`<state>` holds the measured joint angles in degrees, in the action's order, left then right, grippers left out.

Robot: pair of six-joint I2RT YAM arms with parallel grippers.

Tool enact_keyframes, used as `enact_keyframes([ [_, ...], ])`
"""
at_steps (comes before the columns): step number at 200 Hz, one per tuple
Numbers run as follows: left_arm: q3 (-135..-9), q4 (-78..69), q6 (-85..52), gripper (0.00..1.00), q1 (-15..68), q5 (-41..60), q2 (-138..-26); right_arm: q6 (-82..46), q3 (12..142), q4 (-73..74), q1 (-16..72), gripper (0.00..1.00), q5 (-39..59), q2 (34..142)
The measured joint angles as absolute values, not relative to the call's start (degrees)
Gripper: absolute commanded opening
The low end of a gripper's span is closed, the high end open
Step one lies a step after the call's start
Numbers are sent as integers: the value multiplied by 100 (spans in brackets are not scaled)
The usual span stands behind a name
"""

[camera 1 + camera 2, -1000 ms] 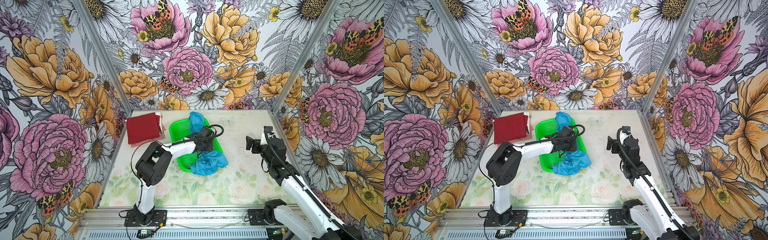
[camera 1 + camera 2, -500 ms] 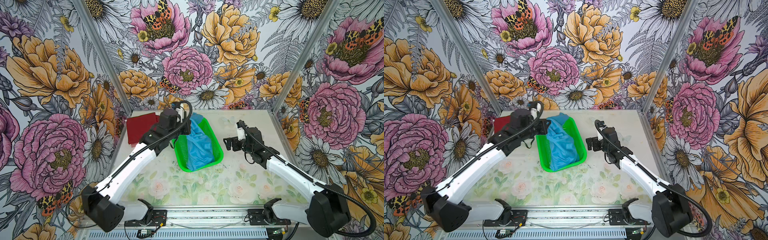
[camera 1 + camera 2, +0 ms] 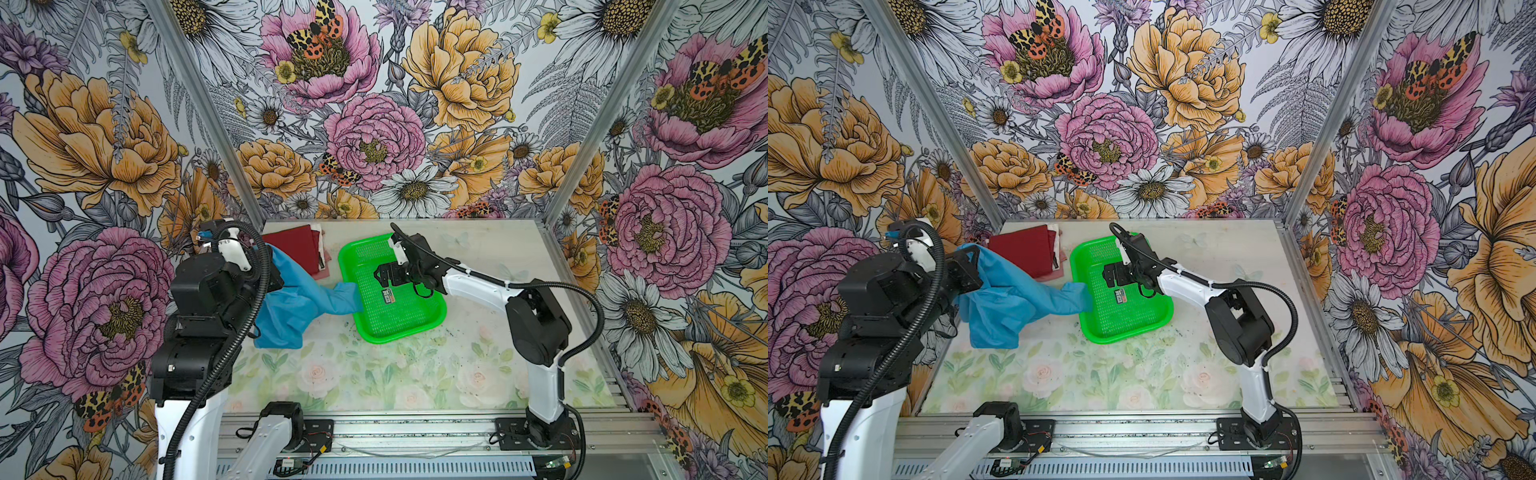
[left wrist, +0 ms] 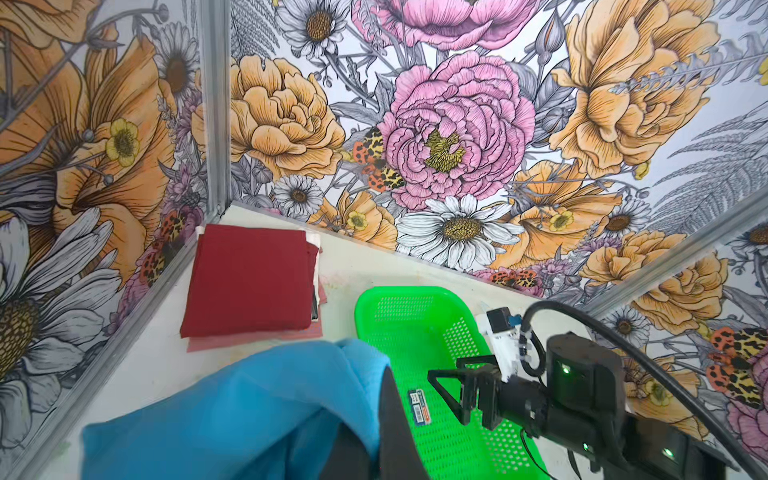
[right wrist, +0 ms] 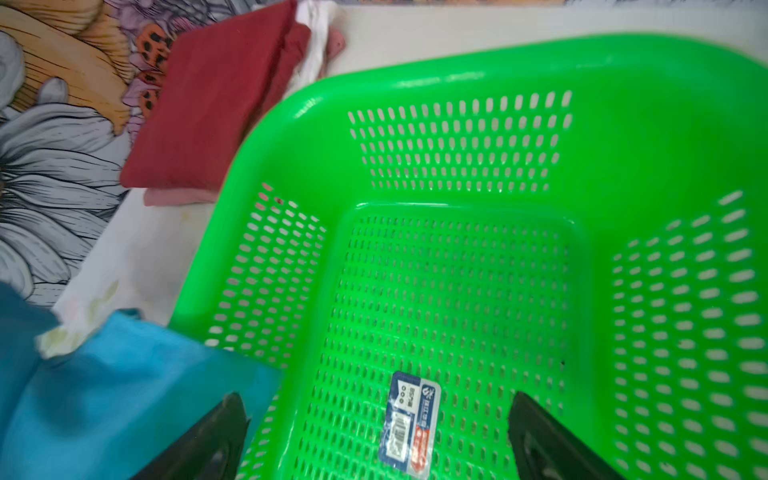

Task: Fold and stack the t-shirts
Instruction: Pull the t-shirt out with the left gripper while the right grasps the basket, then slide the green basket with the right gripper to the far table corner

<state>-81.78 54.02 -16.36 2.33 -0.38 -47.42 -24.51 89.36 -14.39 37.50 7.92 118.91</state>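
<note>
Gripping blue t-shirt (image 3: 299, 299), L gripper (image 3: 275, 270) clamped; R gripper (image 3: 384, 277) wide open over green basket (image 3: 399, 334).

Left arm (image 3: 208, 449) and right arm (image 3: 473, 286) are built alike: long links shelled in glossy white, joints housed in chunky black blocks. Black ribbed conduit (image 3: 241, 224) is run along each arm. A small white camera block (image 4: 500, 336) with a blue plug is fixed at the right wrist. Green LEDs are lit on the black wrist housing (image 4: 582, 365). Right gripper (image 5: 376, 397) is fitted with black wedge-shaped fingers (image 5: 208, 440). Black base plates (image 3: 505, 434) are seen, thin red and black wires beside them
</note>
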Motion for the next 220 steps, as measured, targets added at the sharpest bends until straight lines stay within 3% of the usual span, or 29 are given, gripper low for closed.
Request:
enact_keyframes([
  [58, -7725, 5721, -1476, 0, 233, 117, -4890, -3000, 9072, -1966, 3236, 100, 25, 12407],
  [104, -7467, 5763, -1431, 0, 233, 148, -4956, -3017, 8197, -2143, 1747, 99, -635, 11850],
  [159, -7293, 5697, -1435, 0, 233, 405, -5142, -2239, 8737, -2757, 314, 100, -1297, 11572],
  [187, -7240, 5662, -1435, 0, 233, 464, -5146, -1568, 8892, -2882, 397, 99, -1160, 11251],
  [220, -7089, 5544, -1437, 0, 222, 523, -5146, -1146, 8892, -2952, 1603, 100, -480, 10436],
])
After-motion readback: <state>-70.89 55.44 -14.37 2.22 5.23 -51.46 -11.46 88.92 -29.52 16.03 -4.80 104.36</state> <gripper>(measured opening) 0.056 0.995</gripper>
